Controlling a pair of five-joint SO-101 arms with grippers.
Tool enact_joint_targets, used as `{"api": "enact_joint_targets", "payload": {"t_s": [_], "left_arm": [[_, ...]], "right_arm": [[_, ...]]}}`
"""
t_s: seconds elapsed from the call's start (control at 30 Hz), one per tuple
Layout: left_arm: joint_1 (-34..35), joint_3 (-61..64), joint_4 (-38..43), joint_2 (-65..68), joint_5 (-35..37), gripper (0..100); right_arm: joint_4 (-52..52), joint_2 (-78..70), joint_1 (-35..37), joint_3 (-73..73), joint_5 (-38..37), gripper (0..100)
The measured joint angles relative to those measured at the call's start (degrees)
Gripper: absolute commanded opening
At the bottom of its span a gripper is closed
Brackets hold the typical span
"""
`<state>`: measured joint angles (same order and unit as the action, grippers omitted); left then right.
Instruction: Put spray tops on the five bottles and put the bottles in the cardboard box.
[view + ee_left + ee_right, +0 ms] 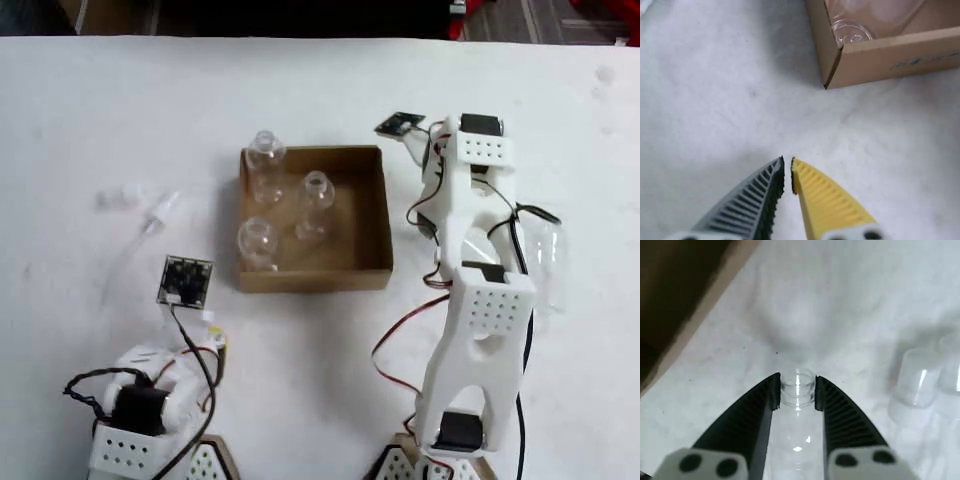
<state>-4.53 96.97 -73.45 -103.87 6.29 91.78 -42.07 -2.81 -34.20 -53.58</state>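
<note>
The right gripper (797, 390) is clamping a bottle (797, 442) by its neck, probably for capping. The left gripper (787, 172), fingers almost together and empty, is resting at 7 o'clock from the cardboard box (315, 276).

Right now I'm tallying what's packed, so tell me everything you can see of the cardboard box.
The cardboard box is brown, shallow and roughly square, open-topped with low walls of plain board. It sits flat on the white table, around the middle. Three clear bottles stand inside, toward its left half and centre, necks open, with no spray tops on them. The left gripper, shut, lies near one corner without touching it.
</note>
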Motion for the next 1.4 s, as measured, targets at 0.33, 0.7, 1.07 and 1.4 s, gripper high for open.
{"api": "enact_joint_targets", "payload": {"t_s": [0.33, 0.7, 1.07, 1.4], "left_arm": [[0.0, 0.0, 0.0, 0.0, 0.0, 3], [0.0, 0.0, 0.0, 0.0, 0.0, 3], [0.0, 0.0, 0.0, 0.0, 0.0, 3], [0.0, 0.0, 0.0, 0.0, 0.0, 3]], "right_arm": [[0.53, 2.81, 0.09, 0.0, 0.0, 1.6], [2.55, 18.2, 2.64, 0.18, 8.53, 1.6], [5.27, 27.34, 2.73, 0.26, 16.35, 1.6], [5.27, 45.27, 3.96, 11.43, 20.22, 1.6]]}}
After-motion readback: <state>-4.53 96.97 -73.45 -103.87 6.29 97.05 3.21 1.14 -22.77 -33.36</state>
